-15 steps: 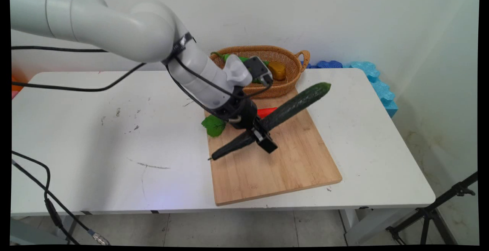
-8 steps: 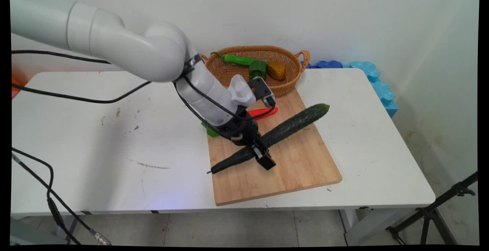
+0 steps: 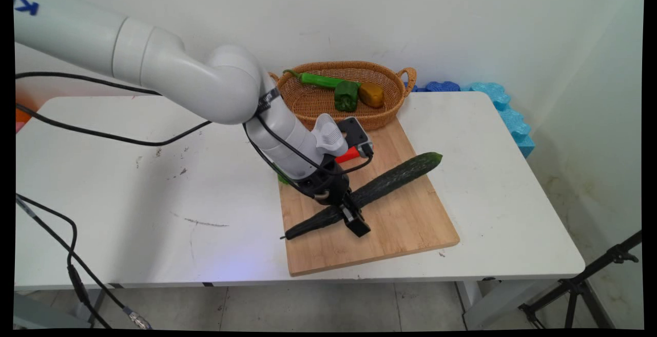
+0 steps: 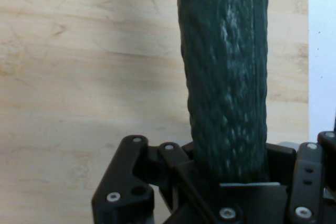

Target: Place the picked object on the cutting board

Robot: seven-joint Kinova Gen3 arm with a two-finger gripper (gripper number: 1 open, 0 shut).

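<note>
My gripper (image 3: 352, 215) is shut on a long dark green cucumber (image 3: 395, 177), gripping it left of its middle. The cucumber lies slantwise low over the wooden cutting board (image 3: 400, 224), its thin stem end near the board's left edge and its rounded end over the board's right edge. I cannot tell whether it rests on the wood. In the hand view the cucumber (image 4: 226, 77) rises from between the black linkage, with the cutting board (image 4: 79, 77) close behind it and a strip of white table (image 4: 323, 51) at the right.
A wicker basket (image 3: 398, 102) behind the board holds a long green pepper (image 3: 318, 79), a green bell pepper (image 3: 346, 96) and a brownish-yellow piece (image 3: 371, 95). A red pepper (image 3: 348, 155) shows behind the hand. Blue foam (image 3: 505, 108) lies at the back right.
The arm has come down and toward the near side with the cucumber. The cucumber has dropped from a raised slant to low over the board, and the basket is uncovered.
</note>
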